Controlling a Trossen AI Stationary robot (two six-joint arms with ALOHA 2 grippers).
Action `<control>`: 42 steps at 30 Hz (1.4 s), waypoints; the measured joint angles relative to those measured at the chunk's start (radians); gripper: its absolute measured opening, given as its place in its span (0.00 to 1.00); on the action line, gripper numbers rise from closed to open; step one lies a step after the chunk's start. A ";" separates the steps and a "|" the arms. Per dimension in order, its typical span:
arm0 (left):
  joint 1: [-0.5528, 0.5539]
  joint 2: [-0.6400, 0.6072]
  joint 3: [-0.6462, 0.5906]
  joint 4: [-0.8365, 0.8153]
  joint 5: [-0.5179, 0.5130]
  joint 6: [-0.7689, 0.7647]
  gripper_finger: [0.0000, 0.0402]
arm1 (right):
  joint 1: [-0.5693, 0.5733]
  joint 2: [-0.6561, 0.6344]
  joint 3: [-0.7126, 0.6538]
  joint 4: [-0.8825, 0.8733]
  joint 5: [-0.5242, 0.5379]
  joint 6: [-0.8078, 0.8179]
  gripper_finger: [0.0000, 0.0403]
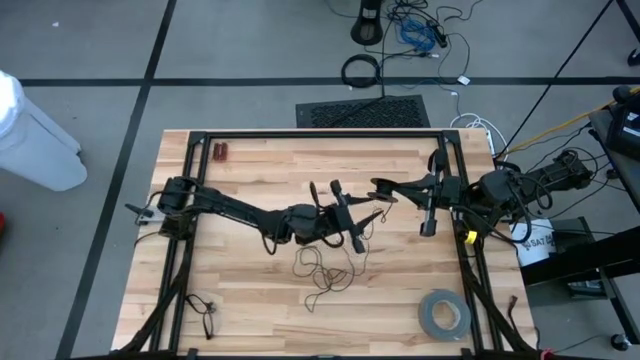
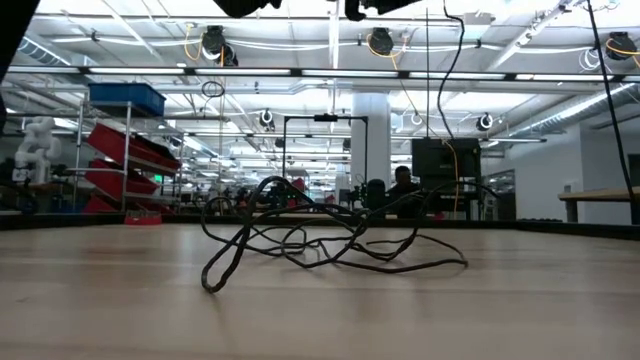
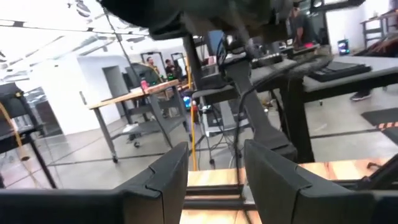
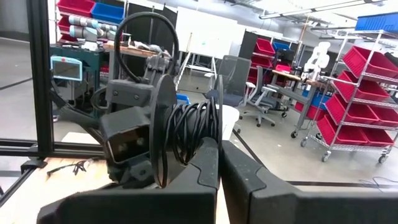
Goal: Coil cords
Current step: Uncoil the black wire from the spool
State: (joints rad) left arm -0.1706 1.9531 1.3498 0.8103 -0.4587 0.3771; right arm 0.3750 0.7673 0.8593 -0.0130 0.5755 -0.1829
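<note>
Low view: you see the thin black wiry cord (image 2: 330, 240) loose on the wooden table (image 2: 320, 310). Overhead, the left gripper (image 1: 345, 215), fingers parted and empty, hovers behind it; the right gripper (image 1: 378, 188) is closed.

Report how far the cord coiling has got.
Done: several turns of thin black cord sit wound on a black spool at the shut right pincer. In hand: the left pincer stands open above mid-table. Left: loose wiry strands lie tangled on the wooden table.
</note>
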 joint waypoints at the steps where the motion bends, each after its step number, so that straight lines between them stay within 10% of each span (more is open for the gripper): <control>1: 0.002 0.001 0.002 0.001 0.006 0.000 0.40 | 0.000 0.000 0.000 -0.001 0.000 0.000 0.00; 15: -0.007 0.002 0.002 -0.007 0.010 -0.030 0.02 | 0.000 0.000 0.000 -0.004 0.000 0.003 0.00; 39: -0.149 0.000 0.222 -0.129 0.113 0.059 0.00 | -0.023 0.067 0.000 -0.011 0.057 0.007 0.00; 42: -0.181 -0.035 0.242 -0.188 -0.004 0.146 0.00 | -0.021 0.063 0.000 -0.025 0.056 0.014 0.00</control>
State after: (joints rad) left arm -0.3511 1.9183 1.5919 0.6221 -0.4630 0.5229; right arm 0.3535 0.8303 0.8593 -0.0381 0.6319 -0.1687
